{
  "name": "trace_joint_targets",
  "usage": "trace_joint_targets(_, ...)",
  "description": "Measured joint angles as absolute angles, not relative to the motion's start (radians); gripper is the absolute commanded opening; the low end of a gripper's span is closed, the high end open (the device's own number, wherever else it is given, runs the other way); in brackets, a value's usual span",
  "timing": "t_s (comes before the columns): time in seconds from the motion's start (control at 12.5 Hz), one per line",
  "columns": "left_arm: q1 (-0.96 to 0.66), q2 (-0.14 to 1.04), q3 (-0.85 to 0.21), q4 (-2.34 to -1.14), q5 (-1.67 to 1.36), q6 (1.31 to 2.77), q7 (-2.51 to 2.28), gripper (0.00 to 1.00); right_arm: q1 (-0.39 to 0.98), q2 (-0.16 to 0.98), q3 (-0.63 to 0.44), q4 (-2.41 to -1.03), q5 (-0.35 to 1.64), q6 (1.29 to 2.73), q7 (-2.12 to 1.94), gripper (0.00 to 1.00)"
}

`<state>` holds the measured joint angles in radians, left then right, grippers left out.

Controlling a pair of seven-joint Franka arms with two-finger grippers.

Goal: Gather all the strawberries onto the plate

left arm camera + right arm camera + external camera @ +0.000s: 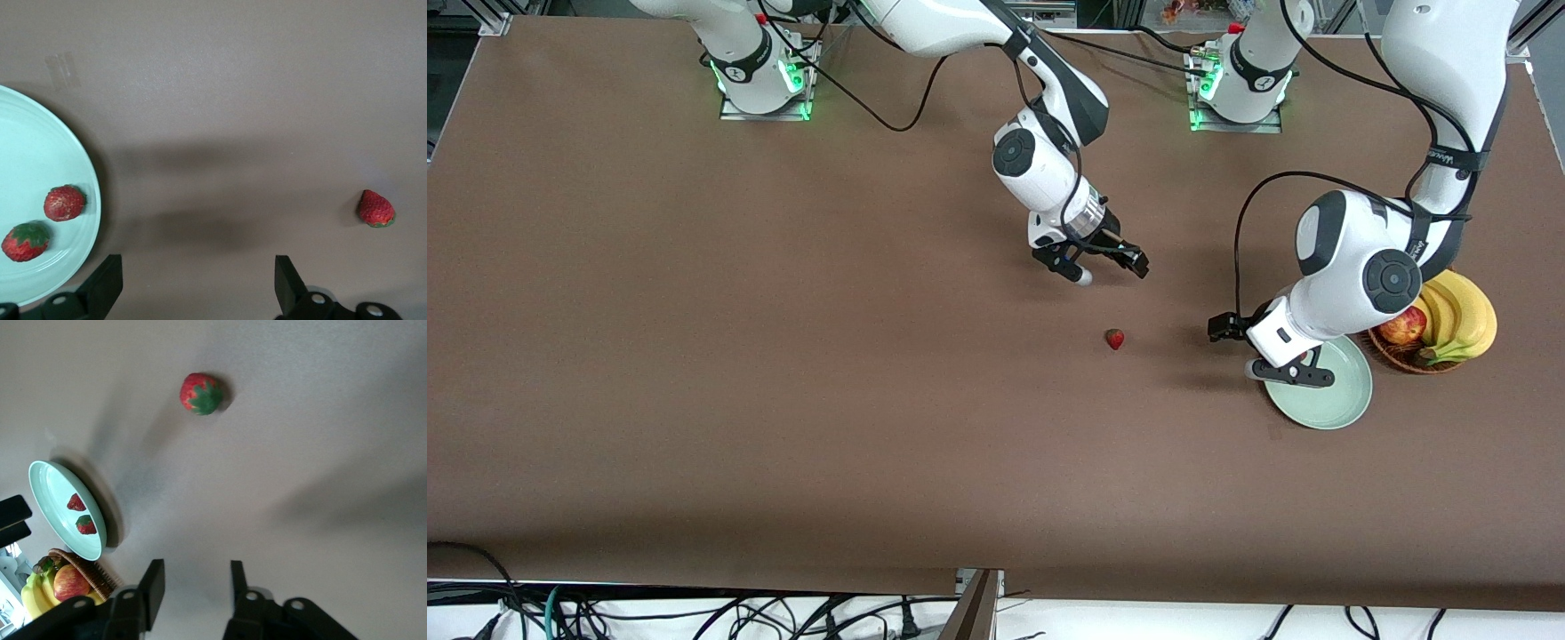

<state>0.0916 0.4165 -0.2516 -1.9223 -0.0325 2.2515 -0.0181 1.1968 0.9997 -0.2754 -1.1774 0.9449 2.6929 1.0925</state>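
Operator: Fingers (152, 587) of the right gripper (1110, 267) are standing apart with a moderate gap and holding nothing, hanging over bare bench (694, 356) near the lone strawberry (1115, 339). The left gripper's (1263, 348) fingers (107, 283) are spread wide, also holding nothing, over the edge of the plate (1343, 404) on the side facing that berry.

Technician: Two strawberries in the plate (47, 223) are lying side by side, so one berry is remaining. It is lying on the bench just in front of the right gripper, well apart from the plate.

Operator: For a sound pick, the right gripper is probably needing a wider gap, centring over the berry, then a straight descent so the fingers are straddling the red body, not the green cap. A light squeeze is advisable; the fruit is likely soft.

Technician: Obstructions: the left arm is waiting over the plate's edge and is likely blocking the drop zone unless it clears. The wicker basket (1405, 360) with apple (1402, 326) and bananas (1463, 316) is touching or just beside the plate, toward the left arm's end.
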Motion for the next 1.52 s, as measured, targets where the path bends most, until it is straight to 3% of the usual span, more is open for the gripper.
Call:
trace_joint_targets(0.08,0.084,0.417,-0.253,-1.922,-0.033,2.252,-0.019,1.00,1.197,0.996,-0.286,-1.168,0.942,2.671,1.093,0.94)
trace_joint_targets(0.16,0.068,0.417,-0.253,-1.922,-0.033,2.253,-0.022,1.00,1.197,0.985,-0.317,-1.158,0.941,2.602,1.093,0.99)
trace_joint_targets(0.64,-0.016,0.466,-0.257,-1.922,-0.033,2.367,-0.035,1.00,1.166,0.814,-0.648,-1.145,0.937,1.960,1.021,0.99)
trace_joint_targets(0.88,-0.060,0.497,-0.268,-1.922,-0.039,2.435,-0.053,1.00,1.157,0.789,-0.832,-1.147,0.937,1.703,0.942,1.00)
trace_joint_targets(1.52,-0.158,0.566,-0.305,-1.923,-0.032,2.531,-0.185,1.00,1.157,0.789,-1.211,-1.231,0.870,1.357,0.345,1.00)
